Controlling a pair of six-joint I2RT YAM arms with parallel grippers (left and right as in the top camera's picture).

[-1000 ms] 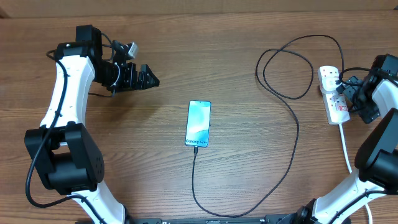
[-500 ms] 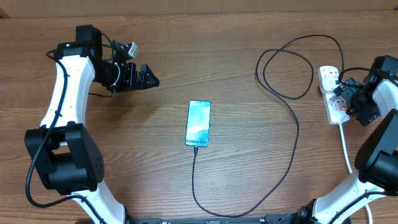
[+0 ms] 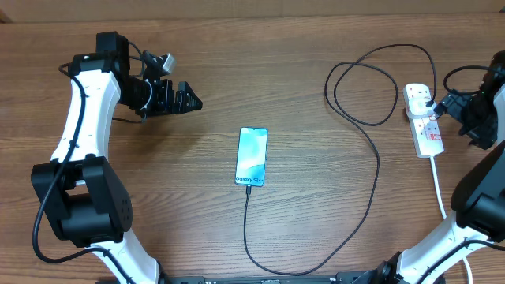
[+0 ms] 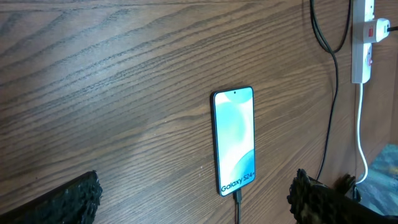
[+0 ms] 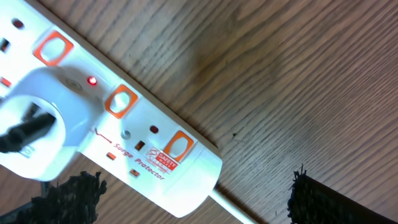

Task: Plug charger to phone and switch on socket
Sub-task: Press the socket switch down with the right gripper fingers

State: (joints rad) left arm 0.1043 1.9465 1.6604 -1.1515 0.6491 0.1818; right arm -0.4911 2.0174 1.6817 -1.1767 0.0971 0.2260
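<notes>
Nearest the arm bases, the charger (image 3: 377, 170) bends in a low curve close to the near edge of the table (image 3: 158, 205), then rises to its tip, seated in the bottom edge of the phone (image 3: 252, 156). The phone lies flat at mid-table, screen lit, reading "Galaxy S24+" near that edge. Bare wood lies open on both its sides.

Further back on the left, the left gripper (image 4: 196, 202) hovers with jaws spread wide, holding nothing, well apart from the phone.

At the right rim lies the socket (image 3: 424, 122), printed "Surge Protector", with orange switches (image 5: 120, 101) and a small safety label too fine to read. A white plug (image 5: 43, 134) sits in it, a red light glowing on it. The right gripper (image 5: 199, 196) hangs just beside the socket, fully open and empty. The white lead (image 3: 439, 185) trails nearward.

Farthest, the charger loops near the far edge.
</notes>
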